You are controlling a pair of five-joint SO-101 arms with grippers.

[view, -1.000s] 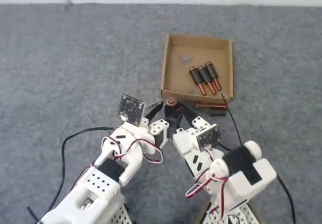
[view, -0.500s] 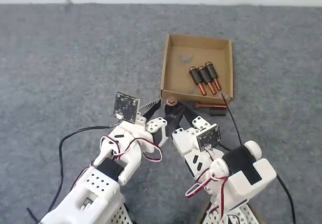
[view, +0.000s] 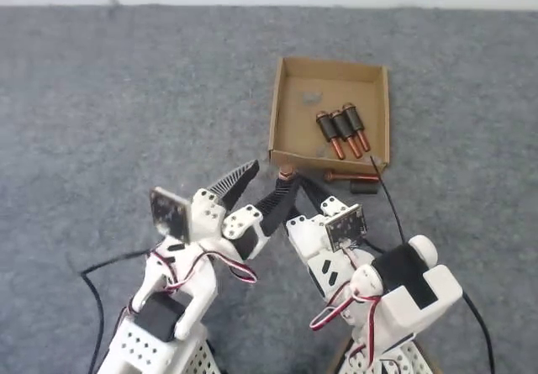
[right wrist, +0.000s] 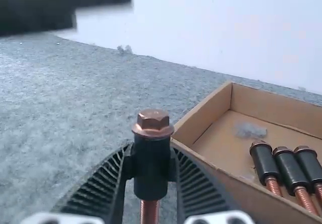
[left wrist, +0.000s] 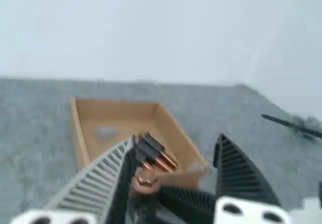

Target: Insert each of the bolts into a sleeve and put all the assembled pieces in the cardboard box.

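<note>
Right gripper [right wrist: 151, 154]: clamped on sleeve [right wrist: 150, 169], bolt [right wrist: 153, 123] seated upright, likely for boxing. Left gripper [view: 271, 177]: jaws apart, holding nothing. Cardboard box [view: 274, 113]: at 1 o'clock.

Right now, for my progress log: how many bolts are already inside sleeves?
4: three sleeved bolts side by side in the cardboard box, a fourth sleeved bolt in the right gripper. One bare bolt lies on the carpet beside it.

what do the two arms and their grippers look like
The left arm and right arm are white plastic with black motor blocks. The left gripper and right gripper have black, ribbed, pointed fingers. Thin red, white and black wires loop along both, and each wrist carries a small square circuit board.
</note>
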